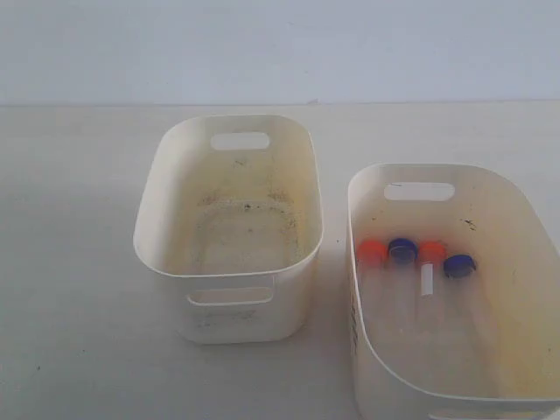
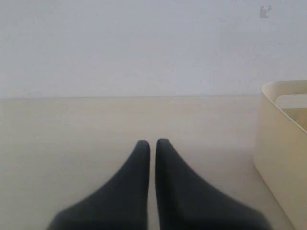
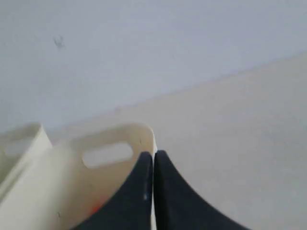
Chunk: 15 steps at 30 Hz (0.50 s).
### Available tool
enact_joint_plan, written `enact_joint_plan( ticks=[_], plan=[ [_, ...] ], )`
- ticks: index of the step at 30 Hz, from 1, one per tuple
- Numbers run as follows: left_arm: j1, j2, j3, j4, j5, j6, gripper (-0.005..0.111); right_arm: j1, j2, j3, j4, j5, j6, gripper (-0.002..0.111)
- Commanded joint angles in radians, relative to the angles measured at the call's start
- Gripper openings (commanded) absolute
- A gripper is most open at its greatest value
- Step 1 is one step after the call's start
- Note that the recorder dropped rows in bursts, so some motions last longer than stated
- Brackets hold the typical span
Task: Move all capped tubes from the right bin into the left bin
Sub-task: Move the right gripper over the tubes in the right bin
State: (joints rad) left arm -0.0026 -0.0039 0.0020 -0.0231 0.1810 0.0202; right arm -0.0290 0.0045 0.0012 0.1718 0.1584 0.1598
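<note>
With left hand (image 2: 152, 142) and right hand (image 3: 154, 154) pinched closed and empty, the light, slick capped tubes (image 1: 402, 254) lie in the right bin (image 1: 499, 206) by the counter's right edge, probably best gripped mid-barrel.

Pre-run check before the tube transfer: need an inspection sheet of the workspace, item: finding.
Surface: pale table, no spills seen.
Job's things: four capped tubes lie side by side in the right bin, two with orange-red caps and two with blue. The left bin holds no tubes and its floor is grime-speckled.
Clutter: nothing seen.
Grippers: left gripper and right gripper are both shut and hold nothing. Neither shows in the exterior view.
Cables: nothing seen.
Surroundings: plain pale wall behind the table.
</note>
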Motion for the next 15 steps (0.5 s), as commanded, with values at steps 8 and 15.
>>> enact_joint_plan(
  ticks=[8,15],
  plan=[
    [-0.007,0.004,-0.002,-0.003,-0.007,-0.004,0.004,0.0,-0.005,-0.104,0.047,-0.565,-0.116,0.0],
    [-0.007,0.004,-0.002,-0.003,-0.007,-0.004,0.004,0.0,0.206,-0.481,-0.002,0.335,-0.373,0.0]
  ],
)
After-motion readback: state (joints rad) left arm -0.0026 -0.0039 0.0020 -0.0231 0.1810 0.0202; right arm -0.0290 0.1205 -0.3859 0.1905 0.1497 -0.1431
